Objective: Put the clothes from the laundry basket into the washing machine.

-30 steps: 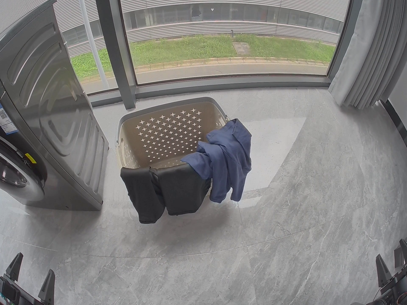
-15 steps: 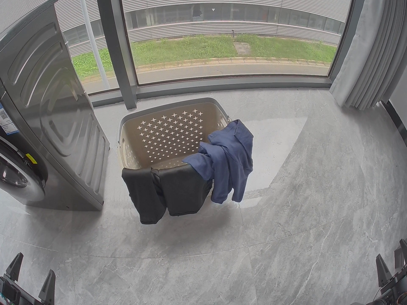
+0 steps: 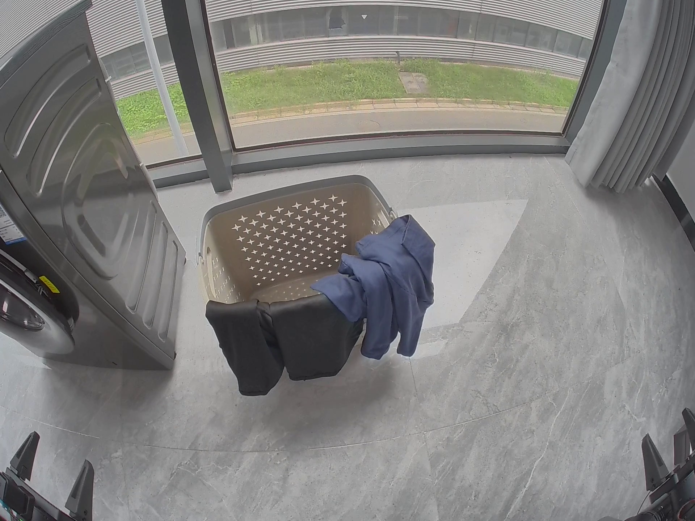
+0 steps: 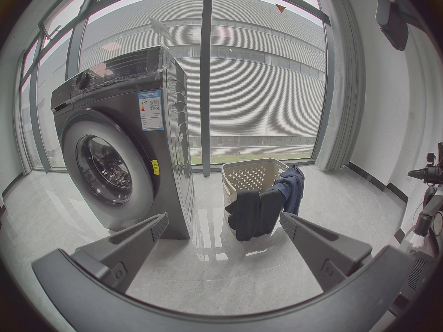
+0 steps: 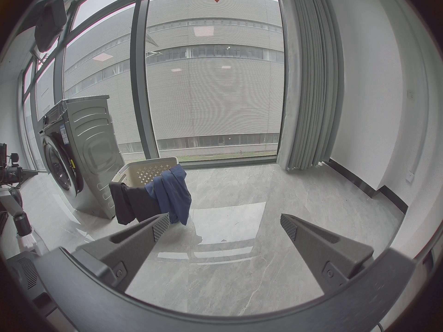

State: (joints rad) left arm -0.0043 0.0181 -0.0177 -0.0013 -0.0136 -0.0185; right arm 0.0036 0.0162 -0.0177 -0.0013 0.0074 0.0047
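Clothes (image 3: 391,276) draped over star-perforated plastic laundry basket (image 3: 289,233); left fingers (image 4: 129,243), right fingers (image 5: 129,243) wide.

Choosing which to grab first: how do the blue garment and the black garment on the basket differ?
The blue garment is bunched over the right front corner of the laundry basket; the black garment hangs flatter along its front rim, nearer the washing machine. Both drape outside the rim.

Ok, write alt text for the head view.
A beige laundry basket stands on the floor by a window, with a black garment and a blue garment draped over its near rim. A washing machine stands to its left.
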